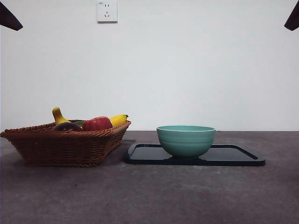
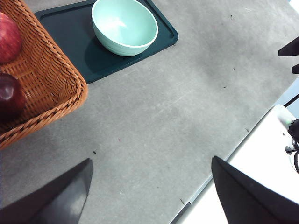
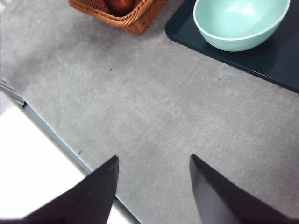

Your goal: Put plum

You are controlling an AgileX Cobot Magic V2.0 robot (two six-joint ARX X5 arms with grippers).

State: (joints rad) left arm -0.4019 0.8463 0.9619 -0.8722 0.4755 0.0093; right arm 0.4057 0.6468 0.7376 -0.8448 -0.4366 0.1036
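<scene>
Both pincers up high, jaws apart; plum (image 2: 9, 97) in basket (image 2: 46, 84).

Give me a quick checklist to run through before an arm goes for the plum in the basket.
1. Plum lying in the wicker basket, top uncovered: ok.
2. Plum told apart from the red apple beside it: ok.
3. Left gripper open, holding nothing: ok.
4. Right gripper open, holding nothing: ok.
5. Green bowl upright on the dark tray, nothing in it: ok.
6. Where the plum is meant to go: cannot tell.
</scene>
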